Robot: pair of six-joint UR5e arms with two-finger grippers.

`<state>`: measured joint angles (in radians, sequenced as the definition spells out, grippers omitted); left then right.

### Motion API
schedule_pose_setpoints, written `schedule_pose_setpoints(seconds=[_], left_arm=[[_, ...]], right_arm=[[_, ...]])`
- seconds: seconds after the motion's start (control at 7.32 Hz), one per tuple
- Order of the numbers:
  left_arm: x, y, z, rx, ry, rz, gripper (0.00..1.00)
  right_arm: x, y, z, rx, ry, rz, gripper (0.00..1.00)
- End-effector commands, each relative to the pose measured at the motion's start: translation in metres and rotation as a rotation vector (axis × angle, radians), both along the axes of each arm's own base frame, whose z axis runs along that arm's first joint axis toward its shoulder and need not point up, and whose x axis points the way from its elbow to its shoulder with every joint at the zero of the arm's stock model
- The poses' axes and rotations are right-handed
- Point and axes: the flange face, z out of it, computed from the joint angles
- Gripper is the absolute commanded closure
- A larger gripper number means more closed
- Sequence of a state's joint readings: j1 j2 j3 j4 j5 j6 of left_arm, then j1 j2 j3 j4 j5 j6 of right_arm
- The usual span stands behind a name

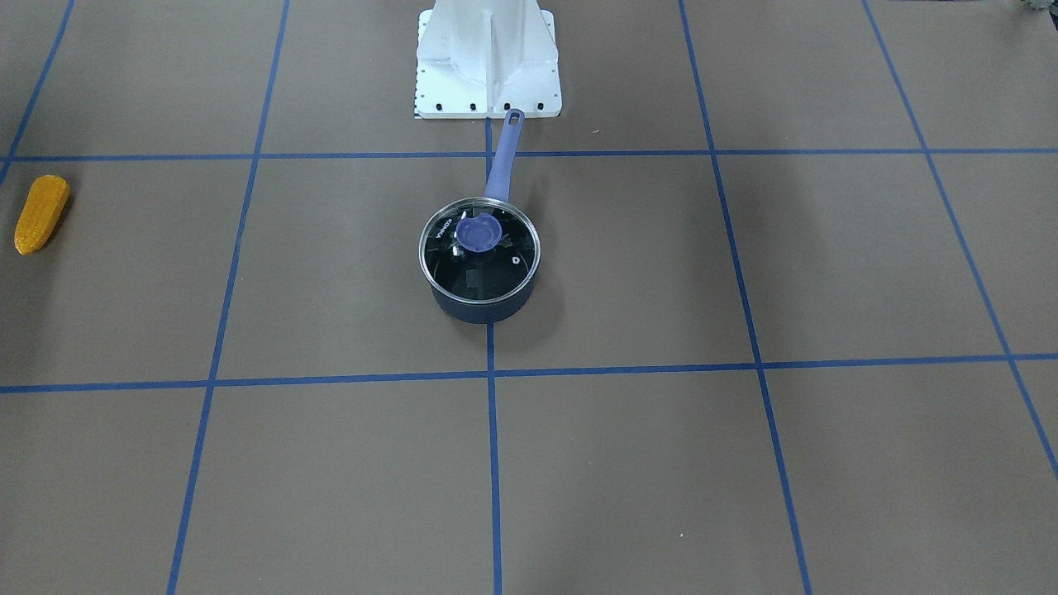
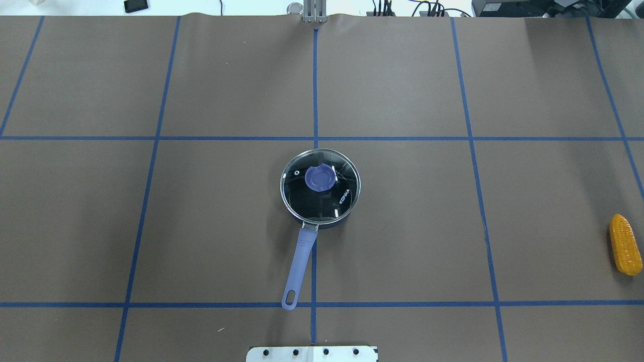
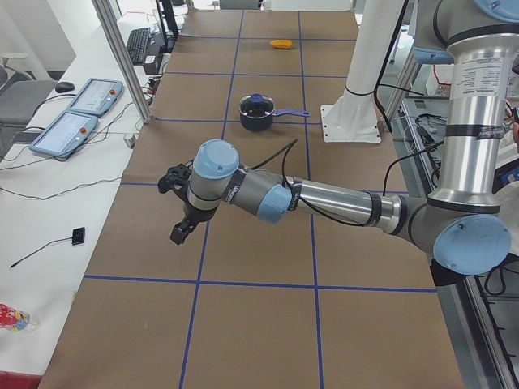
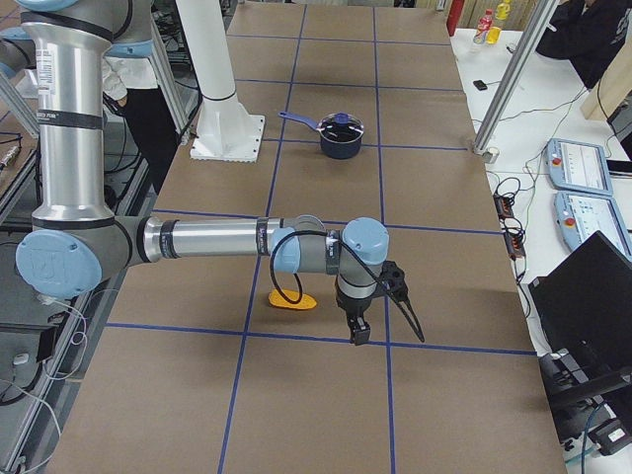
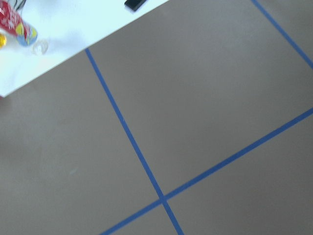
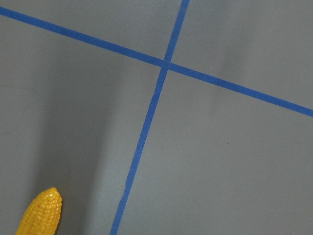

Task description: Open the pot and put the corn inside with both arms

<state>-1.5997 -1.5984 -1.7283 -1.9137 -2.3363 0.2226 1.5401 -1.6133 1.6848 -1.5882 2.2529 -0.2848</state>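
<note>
The dark blue pot [image 2: 302,217] stands mid-table with its glass lid [image 2: 332,201] on; the lid has a blue knob [image 2: 320,178]. The pot's blue handle [image 2: 299,266] points toward the robot base. The pot also shows in the front view [image 1: 479,310]. The yellow-orange corn [image 2: 625,244] lies at the table's right side, and near the left edge in the front view [image 1: 41,214]. The right gripper [image 4: 357,334] hovers above the table just beyond the corn [image 4: 294,300]; the corn's tip shows in the right wrist view [image 6: 41,213]. The left gripper [image 3: 178,233] hovers over the table's left end. Both grippers are open.
The white base pedestal [image 1: 488,58] stands behind the pot. Blue tape lines grid the brown table. Control pendants [image 3: 77,113] and cables lie on the white bench past the far edge. A bottle [image 5: 17,24] stands on the white surface beyond the left end.
</note>
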Motion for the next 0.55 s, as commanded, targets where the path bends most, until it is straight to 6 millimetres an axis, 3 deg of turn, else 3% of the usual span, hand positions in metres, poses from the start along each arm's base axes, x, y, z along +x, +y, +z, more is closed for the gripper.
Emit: schedule_pose_setpoints(seconds=[0.0,0.14,0.41], left_arm=[[0.001,-0.002,-0.017,0.057,0.010,-0.014,0.01],[0.012,-0.014,-0.047,-0.012,0.085,-0.100,0.01],[0.125,-0.040,-0.099,-0.177,0.210,-0.107,0.01]], right_arm=[[0.000,-0.007,-0.009,0.040,-0.008,0.039,0.00],[0.000,-0.009,-0.014,0.071,-0.007,0.040,0.00],[0.000,-0.004,-0.007,0.077,-0.003,0.040,0.00]])
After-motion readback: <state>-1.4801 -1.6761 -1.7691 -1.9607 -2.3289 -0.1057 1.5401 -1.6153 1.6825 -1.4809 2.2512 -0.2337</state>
